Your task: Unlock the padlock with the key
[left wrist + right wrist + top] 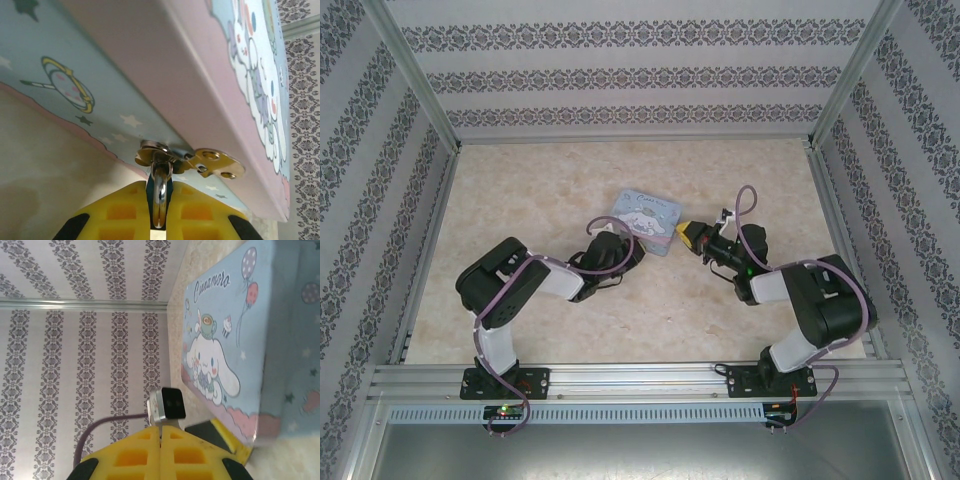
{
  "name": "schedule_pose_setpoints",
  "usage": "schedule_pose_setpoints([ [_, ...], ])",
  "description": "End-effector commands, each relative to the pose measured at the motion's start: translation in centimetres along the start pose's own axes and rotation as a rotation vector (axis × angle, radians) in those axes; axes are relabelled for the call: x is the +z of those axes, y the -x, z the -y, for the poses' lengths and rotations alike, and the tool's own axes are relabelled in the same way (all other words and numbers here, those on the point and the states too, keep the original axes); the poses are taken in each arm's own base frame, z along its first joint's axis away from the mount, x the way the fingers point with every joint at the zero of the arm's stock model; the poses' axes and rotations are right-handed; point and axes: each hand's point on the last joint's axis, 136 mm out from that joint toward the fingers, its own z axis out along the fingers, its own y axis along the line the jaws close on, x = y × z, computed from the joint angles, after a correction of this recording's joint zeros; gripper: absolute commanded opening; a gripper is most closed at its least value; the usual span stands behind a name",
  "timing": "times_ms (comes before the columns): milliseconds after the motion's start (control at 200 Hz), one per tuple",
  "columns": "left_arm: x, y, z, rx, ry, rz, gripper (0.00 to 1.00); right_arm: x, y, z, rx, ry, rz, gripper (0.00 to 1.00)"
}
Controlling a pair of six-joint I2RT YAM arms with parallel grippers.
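Yellow ribbed fingers of the right gripper filled the foreground of the right wrist view, pressed together with no gap between them. Beyond their tips showed the left arm's wrist camera, a tiny bluish-silver block with a dark end face. Beside it lay the light-blue rectangular tin box, its lid printed with a white cartoon dog, balloons and a script name. A purple cable curved away on the left of the fingers.

In the left wrist view, the left gripper was nearly closed, its yellow fingers pinching a slim silvery metal loop. This loop ran up to a brass-coloured hasp on the side wall of the tin box, where it met a round fitting. Whether the loop belonged to a key could not be told.

Seen from above, the right gripper stood just beside the right corner of the tin box, while the left gripper touched its near left edge. The box lay tilted near the middle of the beige marbled table, between the two arms. Patterned striped walls in a metal frame enclosed the table on three sides.
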Motion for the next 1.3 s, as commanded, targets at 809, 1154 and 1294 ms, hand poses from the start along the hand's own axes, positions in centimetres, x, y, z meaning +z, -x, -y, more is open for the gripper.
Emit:
schedule_pose_setpoints([
  [809, -3.8, 0.8, 5.2, -0.074, -0.152, -0.223, 0.0, 1.7, -5.9, 5.5, 0.007, -0.178, -0.003, 0.0],
  [1154, -3.3, 0.4, 5.4, -0.11, -0.186, -0.207, 0.0, 0.5, -7.1, 6.8, 0.036, -0.185, -0.048, 0.0],
  [1294, -3.0, 0.5, 5.9, -0.138, -0.21, -0.197, 0.0, 0.8, -7.2, 6.1, 0.048, -0.16, -0.06, 0.0],
])
